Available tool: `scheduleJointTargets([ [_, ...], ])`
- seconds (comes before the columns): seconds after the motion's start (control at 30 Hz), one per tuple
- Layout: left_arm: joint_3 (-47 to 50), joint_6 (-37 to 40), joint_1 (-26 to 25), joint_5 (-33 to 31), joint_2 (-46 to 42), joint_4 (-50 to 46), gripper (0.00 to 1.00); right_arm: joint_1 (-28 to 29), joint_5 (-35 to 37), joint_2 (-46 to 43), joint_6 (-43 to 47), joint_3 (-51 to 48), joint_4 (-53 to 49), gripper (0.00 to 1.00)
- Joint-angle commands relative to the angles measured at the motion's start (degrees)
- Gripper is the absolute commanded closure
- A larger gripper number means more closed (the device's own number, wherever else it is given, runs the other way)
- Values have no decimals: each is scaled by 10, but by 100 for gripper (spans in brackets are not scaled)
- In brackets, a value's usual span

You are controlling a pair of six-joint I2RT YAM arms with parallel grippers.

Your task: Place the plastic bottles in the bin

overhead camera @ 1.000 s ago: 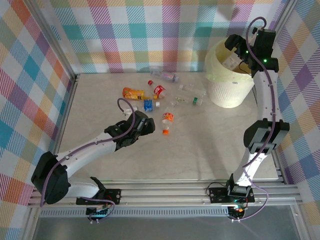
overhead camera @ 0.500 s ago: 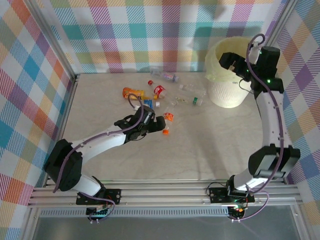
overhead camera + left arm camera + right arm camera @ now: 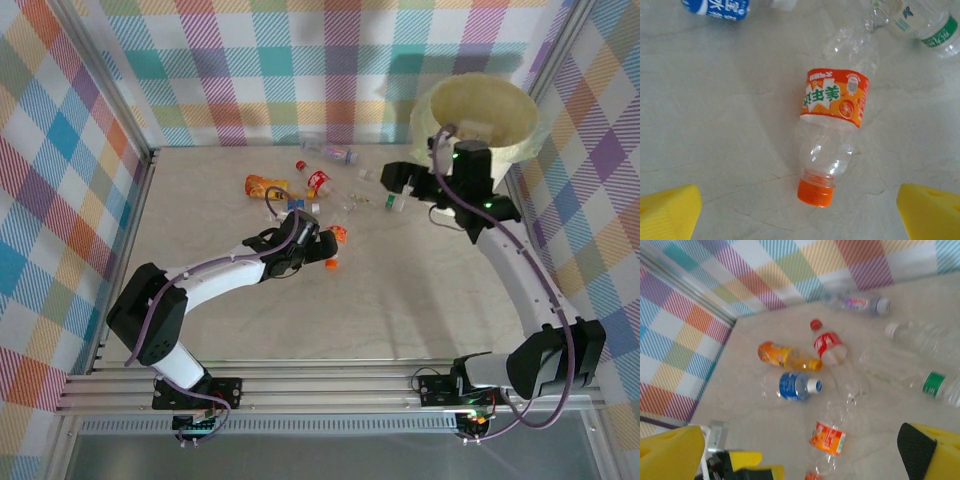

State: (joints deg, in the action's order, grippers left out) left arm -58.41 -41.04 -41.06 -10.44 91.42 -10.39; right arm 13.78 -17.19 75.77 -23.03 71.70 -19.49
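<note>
Across the far half of the tabletop (image 3: pixel 430 300), lying on their sides, left of the bin (image 3: pixel 520 140):

- Orange-filled bottle (image 3: pixel 265 185): farthest left of the group.
- Red-label bottle (image 3: pixel 318 182): red cap, just right of the orange-filled bottle.
- Blue-label bottle (image 3: pixel 297 205): white cap, just nearer than those two.
- Purple-label bottle (image 3: pixel 335 153): close to the checked back wall (image 3: pixel 300 60).
- Clear bottle (image 3: pixel 375 178): white cap, label not legible.
- Green-label bottle (image 3: pixel 395 201): clear body, closest of the group to the bin but apart from it.
- Orange-label bottle (image 3: pixel 832 120): clear, crumpled, orange cap turned toward the near edge; nearest of the group.

Bin: large round pale cream bucket with a thin yellowish liner, upright in the far right corner.

Left gripper (image 3: pixel 799 214): spread wide, holding nothing. Its yellow fingertips (image 3: pixel 667 212) stand well out to either side of the orange-label bottle's cap end; no contact is visible.

Right gripper (image 3: pixel 392 182): spread wide, holding nothing. It is raised over the clear and green-label bottles, between the group and the bin.
</note>
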Motion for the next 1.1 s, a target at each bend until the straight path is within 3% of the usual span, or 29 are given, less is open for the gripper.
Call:
scheduleJointTargets([
  [0.0,19,-28,5,-57,-42,-11,0,41,77,23,-23,-21,10,0],
  [0.23,42,-37,6,-133,-108,-85,0,142,184,102,-45,-20,-14,0],
  [0.43,44,-83,15,-202,-133,-150,0,177,185,197,-53,17,-12,0],
  [0.6,55,-97,19,-208,-140,-152,0,188,215,285,-77,69,-34,1],
  [0.83,53,-99,22,-201,-132,-162,0,197,200,411,-59,171,-77,10],
  [1.07,53,-97,23,-197,-134,-163,0,205,216,454,-58,168,-71,20],
])
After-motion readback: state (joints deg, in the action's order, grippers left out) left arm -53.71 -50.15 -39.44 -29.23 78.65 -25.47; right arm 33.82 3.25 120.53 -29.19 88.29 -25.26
